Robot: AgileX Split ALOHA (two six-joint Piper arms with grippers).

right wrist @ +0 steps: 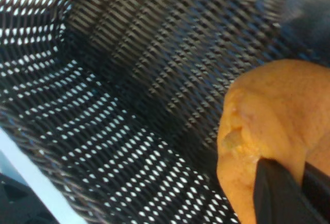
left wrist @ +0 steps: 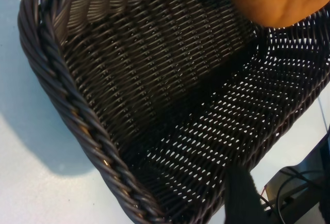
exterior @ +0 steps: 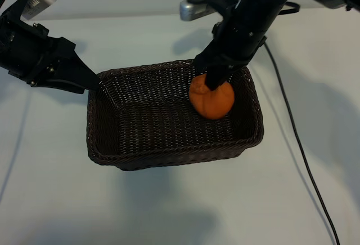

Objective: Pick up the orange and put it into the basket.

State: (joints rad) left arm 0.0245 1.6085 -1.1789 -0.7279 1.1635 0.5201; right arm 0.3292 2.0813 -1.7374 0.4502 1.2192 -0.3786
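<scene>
Right gripper [exterior: 216,84] is clenched on the top of the orange [exterior: 211,98], pinching the nub end; the fruit hangs directly below the fingers, inside the basket [exterior: 107,143] at its right end, close to the far-right corner. Can't tell from the exterior view whether the orange touches the weave floor yet; the right wrist view shows dark weave close behind it, so my read is just above or barely resting. The relation that matters: the orange is straight under the gripper and already within the rim, so the next move looks like a short drop or a plain release, no sideways travel needed. The orange is roundish, with no real long axis to align. Left gripper [exterior: 93,84] sits at the basket's left far corner, right at the rim, fingers apart; its wrist view shows one dark finger [left wrist: 240,195] low against the wicker, but I can't tell whether it's bracing the rim or just beside it. The right arm is clearly the working one. The basket stands on the pale worktop [exterior: 180,211]. No brands, labels or readable writing anywhere.
</scene>
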